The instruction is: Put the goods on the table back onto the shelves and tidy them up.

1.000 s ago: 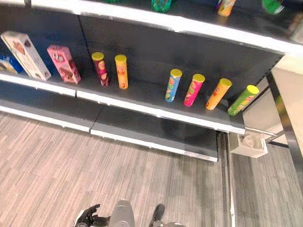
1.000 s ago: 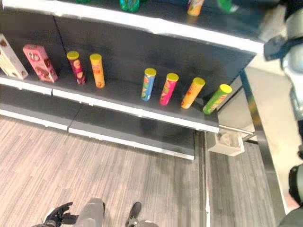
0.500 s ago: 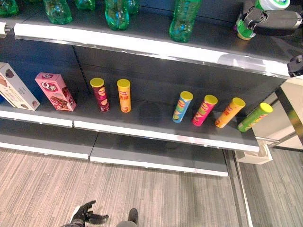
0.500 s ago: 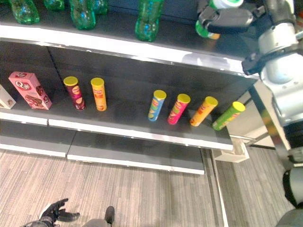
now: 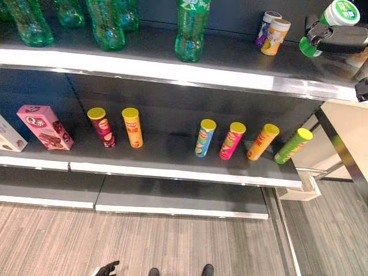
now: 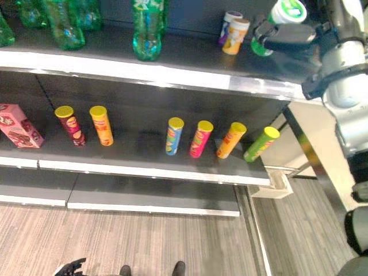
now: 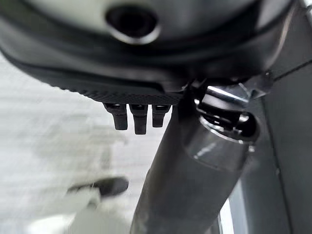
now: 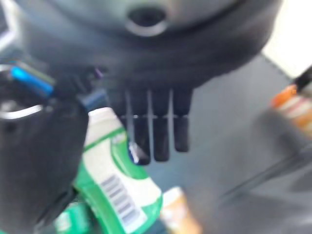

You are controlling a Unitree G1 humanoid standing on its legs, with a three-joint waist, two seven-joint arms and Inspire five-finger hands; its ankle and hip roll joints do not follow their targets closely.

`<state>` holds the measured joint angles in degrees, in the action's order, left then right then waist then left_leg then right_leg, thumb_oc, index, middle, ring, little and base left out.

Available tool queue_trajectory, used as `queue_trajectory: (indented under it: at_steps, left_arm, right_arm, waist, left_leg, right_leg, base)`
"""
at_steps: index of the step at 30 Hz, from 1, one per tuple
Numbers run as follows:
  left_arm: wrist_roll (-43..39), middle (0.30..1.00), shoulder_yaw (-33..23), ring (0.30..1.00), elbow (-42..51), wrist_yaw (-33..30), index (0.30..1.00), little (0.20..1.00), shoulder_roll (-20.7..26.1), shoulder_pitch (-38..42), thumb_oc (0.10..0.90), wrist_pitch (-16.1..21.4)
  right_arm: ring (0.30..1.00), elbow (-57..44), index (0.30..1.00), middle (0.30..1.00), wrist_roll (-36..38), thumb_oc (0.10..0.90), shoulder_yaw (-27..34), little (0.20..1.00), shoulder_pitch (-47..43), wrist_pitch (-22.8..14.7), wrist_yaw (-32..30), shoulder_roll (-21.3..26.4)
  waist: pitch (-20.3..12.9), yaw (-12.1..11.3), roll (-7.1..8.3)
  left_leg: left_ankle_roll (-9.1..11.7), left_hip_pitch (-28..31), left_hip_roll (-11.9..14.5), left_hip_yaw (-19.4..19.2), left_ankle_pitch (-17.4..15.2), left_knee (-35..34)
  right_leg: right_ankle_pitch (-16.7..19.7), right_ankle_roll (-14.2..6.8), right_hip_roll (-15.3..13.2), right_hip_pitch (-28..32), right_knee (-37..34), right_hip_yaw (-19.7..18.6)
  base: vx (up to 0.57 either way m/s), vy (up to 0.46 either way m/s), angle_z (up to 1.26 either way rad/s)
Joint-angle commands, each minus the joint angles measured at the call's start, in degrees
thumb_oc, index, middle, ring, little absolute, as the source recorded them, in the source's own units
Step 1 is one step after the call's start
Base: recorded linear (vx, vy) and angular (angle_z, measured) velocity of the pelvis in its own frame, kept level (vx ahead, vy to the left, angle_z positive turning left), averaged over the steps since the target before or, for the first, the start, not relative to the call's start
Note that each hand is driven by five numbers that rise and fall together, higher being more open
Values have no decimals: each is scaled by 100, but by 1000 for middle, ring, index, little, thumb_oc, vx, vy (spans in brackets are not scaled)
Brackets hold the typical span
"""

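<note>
My right hand (image 5: 340, 39) is at the right end of the upper shelf (image 5: 172, 68), shut on a green and white canister (image 5: 340, 11) with a white lid. The canister tilts, its green base close to the shelf top. In the right wrist view the same canister (image 8: 119, 192) with its barcode lies against the fingers (image 8: 156, 131). Two small cups (image 5: 273, 33) stand on that shelf just to the left of the hand. My left hand (image 5: 107, 268) hangs low over the floor, open and holding nothing.
Green bottles (image 5: 191, 29) stand along the upper shelf. On the middle shelf (image 5: 172, 169) stand several coloured tubes (image 5: 204, 138) and a pink box (image 5: 45, 126) at the left. A table edge (image 5: 345, 144) adjoins the shelves on the right. Wood floor lies below.
The camera has tilted up, bringing the upper shelf and its bottles into view. My right hand, with the canister in it, stays at the shelf's right end. The left hand still hangs low.
</note>
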<state>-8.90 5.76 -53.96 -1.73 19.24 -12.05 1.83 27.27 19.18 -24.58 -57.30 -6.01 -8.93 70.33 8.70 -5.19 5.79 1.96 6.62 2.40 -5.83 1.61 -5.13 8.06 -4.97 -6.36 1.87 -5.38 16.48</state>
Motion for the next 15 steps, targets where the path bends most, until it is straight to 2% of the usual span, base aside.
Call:
queue_trajectory:
  at_steps: [1, 7, 15]
  left_arm:
    - [63, 900, 180, 900, 22, -12, 900, 900, 398, 127, 800, 153]
    - [21, 900, 134, 900, -80, -61, 900, 900, 382, 128, 800, 145]
    - [-41, 900, 134, 900, -143, -135, 900, 900, 343, 110, 800, 139]
  right_arm:
    - [300, 86, 300, 300, 92, 400, -123, 300, -736, -230, -101, 417]
    - [300, 166, 300, 300, 18, 400, -102, 300, -682, -204, -116, 130]
    - [300, 587, 300, 300, -87, 400, -395, 300, -974, -115, -140, -116]
  waist:
    - [-428, -215, 131]
    - [-420, -272, 159]
    - [-391, -344, 168]
  left_leg:
    - [268, -375, 89, -2, -87, 13]
    - [324, -386, 163, 38, -68, 13]
    - [363, -400, 202, 85, -53, 13]
  right_leg:
    - [-608, -521, -215, 462, 38, 70]
    - [-703, -461, -150, 508, 38, 151]
    - [-746, -427, -122, 555, 38, 244]
  base:
    - [38, -58, 1]
    - [30, -52, 6]
    - [24, -26, 11]
